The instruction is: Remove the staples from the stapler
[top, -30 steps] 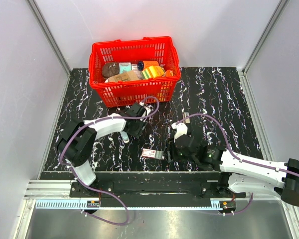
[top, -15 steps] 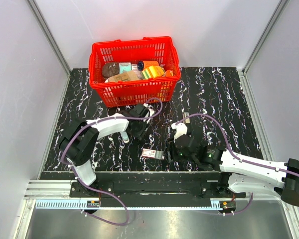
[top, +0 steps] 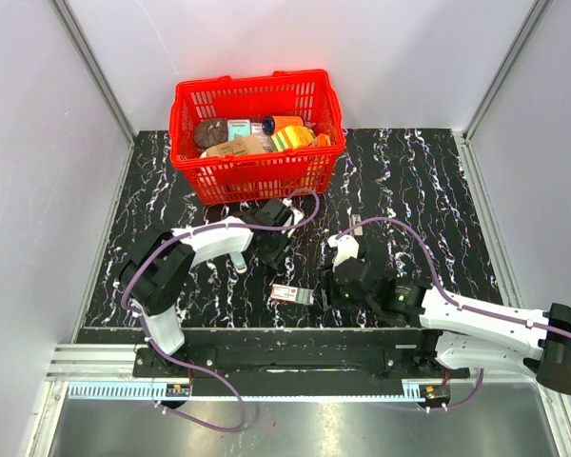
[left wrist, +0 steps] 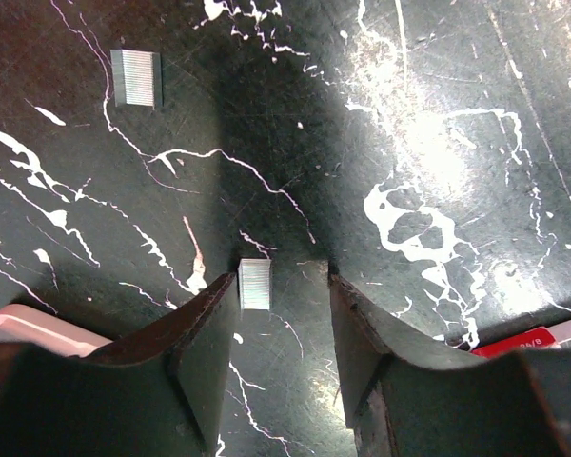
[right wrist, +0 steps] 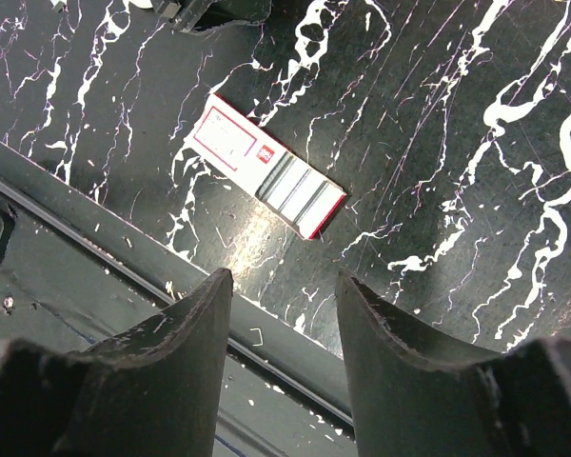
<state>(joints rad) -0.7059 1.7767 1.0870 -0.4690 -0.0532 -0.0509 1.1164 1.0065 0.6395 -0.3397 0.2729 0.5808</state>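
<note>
Left wrist view: short silver staple strip (left wrist: 255,284) lies on black marbled tabletop (left wrist: 438,114) between parted, empty left fingers (left wrist: 200,352), just beside one tip.

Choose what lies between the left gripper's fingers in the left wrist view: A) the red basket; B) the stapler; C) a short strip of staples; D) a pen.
C: a short strip of staples lies flat on the table between the open fingers of the left gripper, close to one fingertip.
</note>
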